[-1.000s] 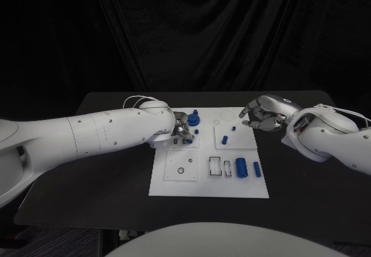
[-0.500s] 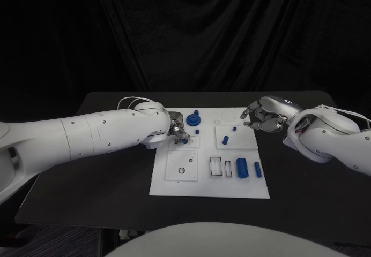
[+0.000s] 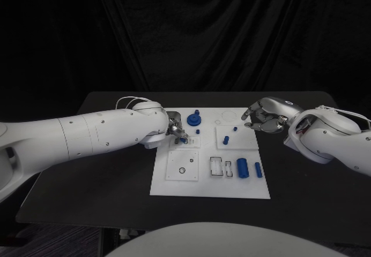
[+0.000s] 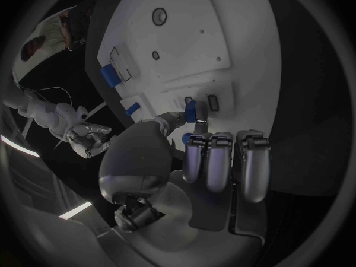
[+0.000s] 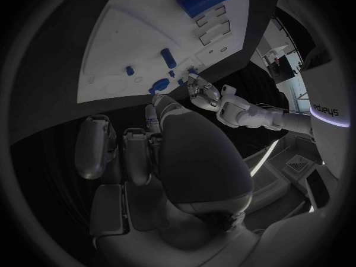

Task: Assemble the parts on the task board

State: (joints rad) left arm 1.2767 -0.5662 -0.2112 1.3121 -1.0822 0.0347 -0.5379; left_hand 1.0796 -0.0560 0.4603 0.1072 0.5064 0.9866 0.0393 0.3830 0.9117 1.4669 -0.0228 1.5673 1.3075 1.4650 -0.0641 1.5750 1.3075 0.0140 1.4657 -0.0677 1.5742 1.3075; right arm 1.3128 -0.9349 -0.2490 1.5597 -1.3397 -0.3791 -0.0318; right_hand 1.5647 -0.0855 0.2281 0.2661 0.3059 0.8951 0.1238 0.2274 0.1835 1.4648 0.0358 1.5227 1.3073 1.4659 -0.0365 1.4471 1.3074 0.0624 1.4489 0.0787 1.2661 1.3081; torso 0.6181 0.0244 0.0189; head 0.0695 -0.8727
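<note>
Head view: the left hand [image 3: 177,130] hovers over the task board's [image 3: 210,187] far left corner, fingers pinching a small blue part [image 3: 182,140] just above the board. The right hand [image 3: 262,118] hangs off the board's far right corner, fingers curled on nothing.

Left wrist view: the part [image 4: 192,110] sits between fingertips [image 4: 207,154] beside two small slots. A tilted part could jam or slip from this light pinch.

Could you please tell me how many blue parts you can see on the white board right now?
At least 7 visible: a knob and small peg at the far side, one at the left hand, two pegs right of centre, and a thick cylinder beside a slim one. The hand may hide others.
</note>
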